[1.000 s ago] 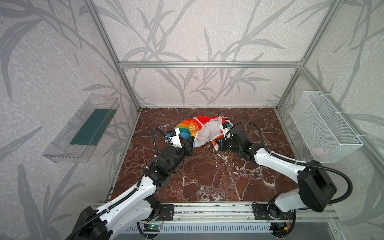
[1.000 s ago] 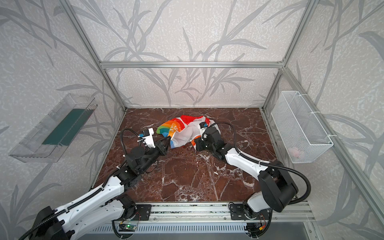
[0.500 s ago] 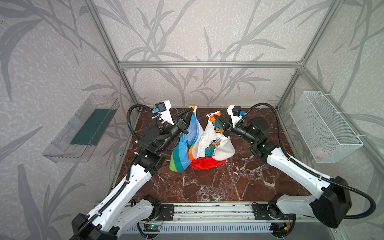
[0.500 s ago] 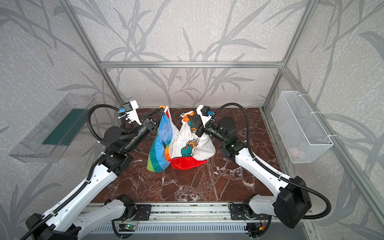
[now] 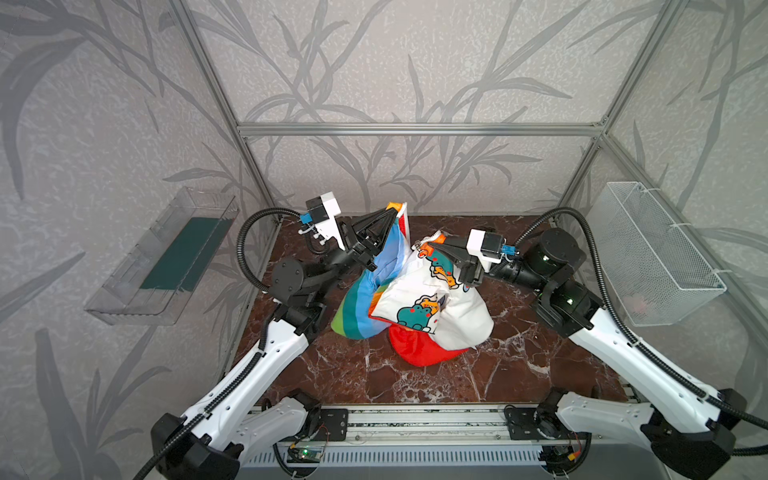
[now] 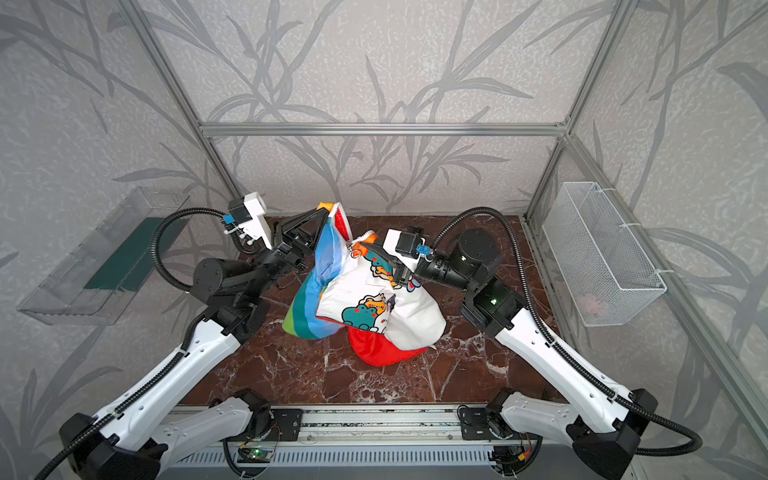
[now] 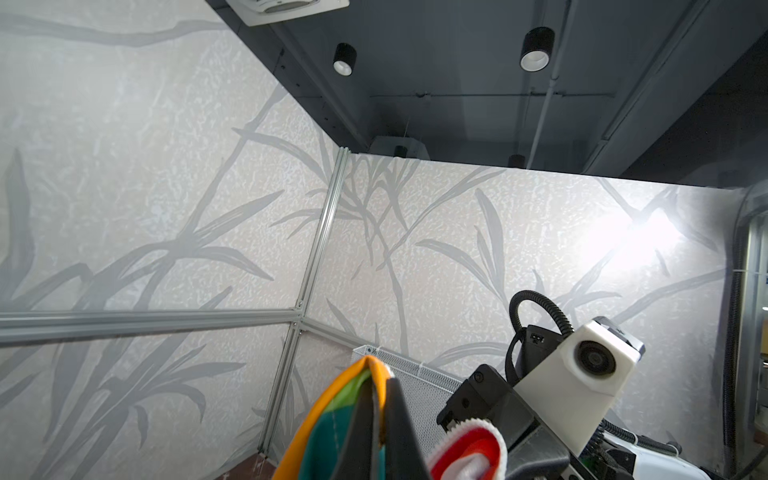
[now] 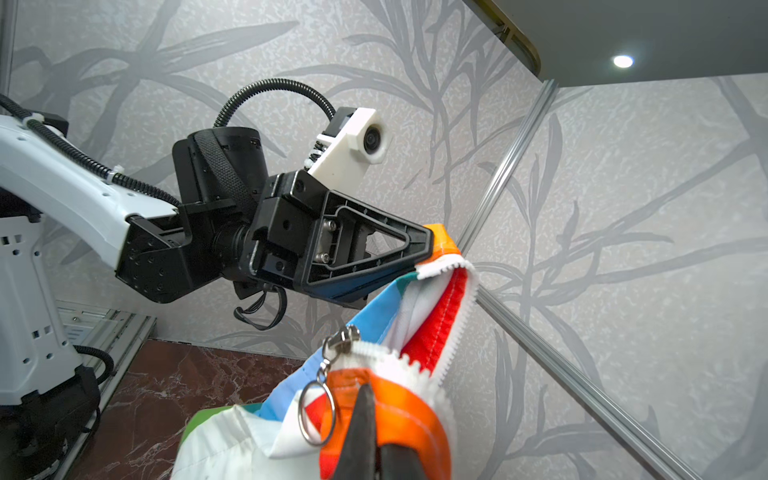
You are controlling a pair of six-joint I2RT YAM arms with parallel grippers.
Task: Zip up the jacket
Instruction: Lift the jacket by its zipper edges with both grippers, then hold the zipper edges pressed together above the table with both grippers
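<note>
Pale grey leaf-patterned walls (image 5: 415, 62) with silver aluminium bars (image 5: 415, 129) surround a dark red marble floor (image 5: 415, 386). A clear plastic bin (image 5: 137, 286) hangs on the left wall and a white wire basket (image 5: 665, 266) on the right.

Two arms, left arm (image 5: 278, 349) and right arm (image 5: 615, 353): white link shells, black joints and bases.
Black corrugated cable conduit (image 8: 270, 83) on each.
White wrist camera housing (image 8: 353, 141), round lens.
Left end effector (image 8: 430, 243): black, triangular open-frame fingers (image 8: 374, 249), visible screws.
</note>
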